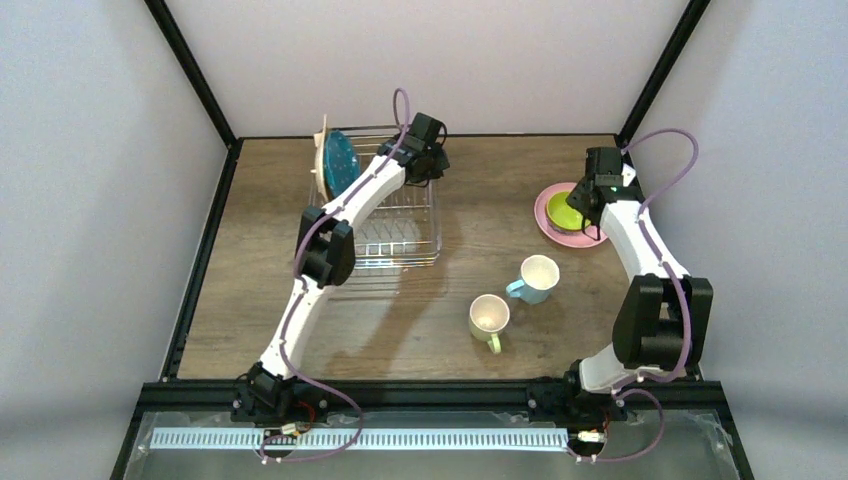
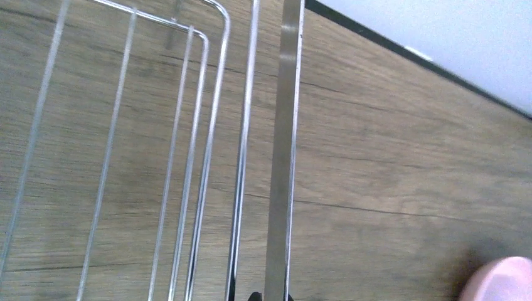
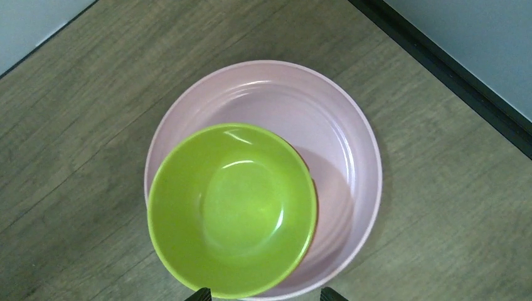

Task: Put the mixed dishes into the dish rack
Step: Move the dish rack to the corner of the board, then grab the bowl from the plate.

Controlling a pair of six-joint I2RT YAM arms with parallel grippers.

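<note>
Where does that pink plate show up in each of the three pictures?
Top external: pink plate, right of centre.
Left wrist: just its rim, bottom-right corner.
Right wrist: centre, green bowl sitting on it.
Shared landmark: the wooden table with its black edge rail.

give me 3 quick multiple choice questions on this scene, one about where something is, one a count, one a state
1. Where is the lime bowl? A on the pink plate; B upside down beside it; C held up in the air.
2. How many plates stand in the dish rack? A one; B two; C four.
3. How is the right gripper? A shut on the bowl; B shut on the plate; C open above the bowl.

Answers:
1 A: the right wrist view shows it sitting on the plate, off-centre.
2 B: the teal dotted plate and tan plate stand on edge at its left end.
3 C: its fingertips stand wide apart.
</note>
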